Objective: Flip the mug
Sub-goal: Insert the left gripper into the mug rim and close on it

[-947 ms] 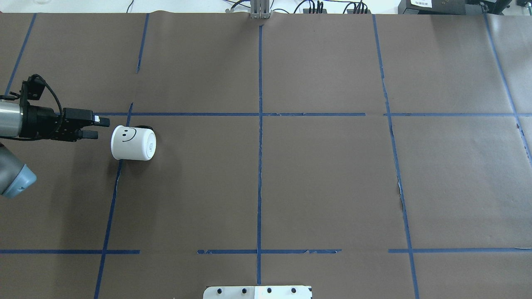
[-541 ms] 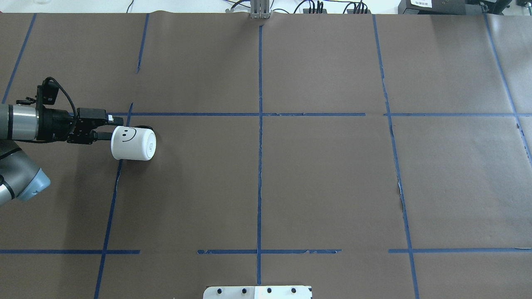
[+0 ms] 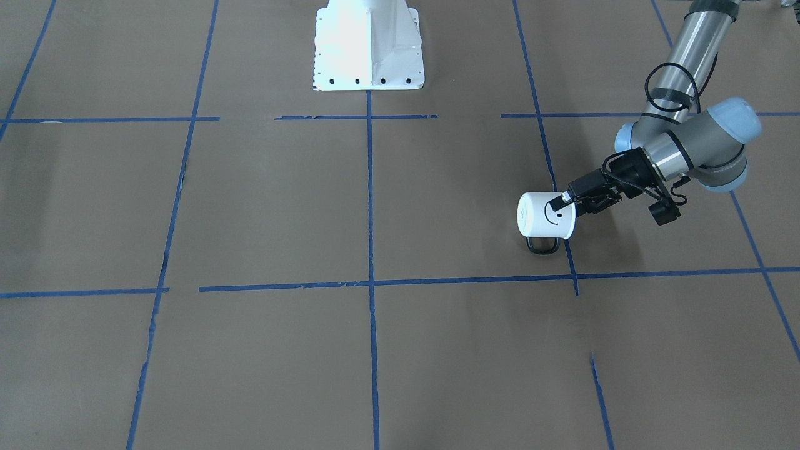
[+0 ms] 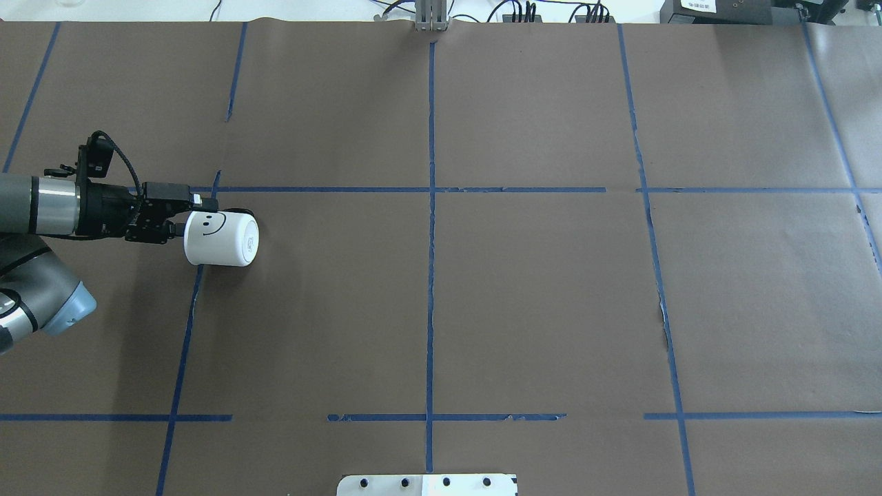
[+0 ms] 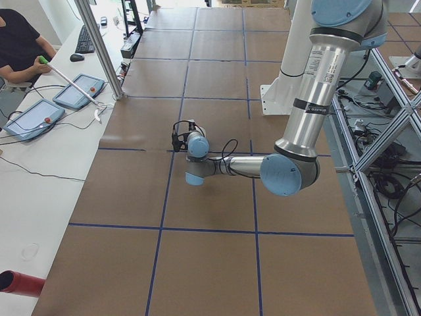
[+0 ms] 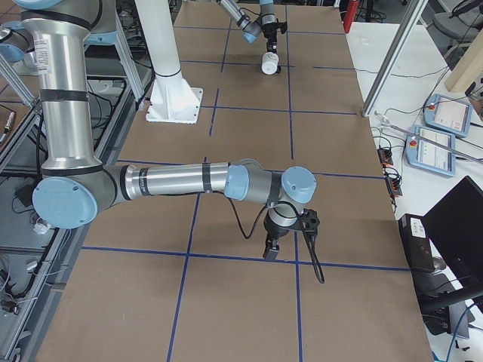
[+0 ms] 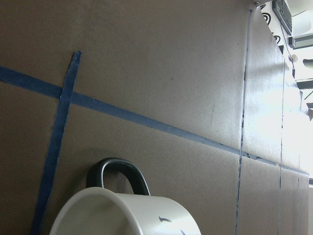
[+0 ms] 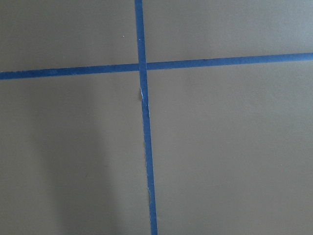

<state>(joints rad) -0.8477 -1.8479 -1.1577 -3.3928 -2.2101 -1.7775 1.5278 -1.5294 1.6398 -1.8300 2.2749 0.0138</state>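
The white mug (image 4: 222, 238) lies on its side at the table's left, smiley face up, black handle (image 3: 542, 245) on the far side, and its mouth faces my left gripper. It also shows in the front view (image 3: 545, 215) and small in the exterior right view (image 6: 269, 65). My left gripper (image 4: 193, 215) is open at the mug's mouth. One finger (image 4: 204, 201) lies over the outside of the rim; the other is hidden at the mouth. The left wrist view shows the rim (image 7: 117, 208) and handle close up. My right gripper (image 6: 270, 252) points down at bare paper; I cannot tell its state.
Brown paper with blue tape lines (image 4: 431, 207) covers the table. The white robot base (image 3: 369, 47) stands at the near-centre edge. Cables and boxes (image 4: 524, 12) line the far edge. An operator (image 5: 20, 46) with control pads sits beyond it.
My left gripper has moved right, from a gap short of the mug up to its mouth, one finger now over the rim. The mug has not moved.
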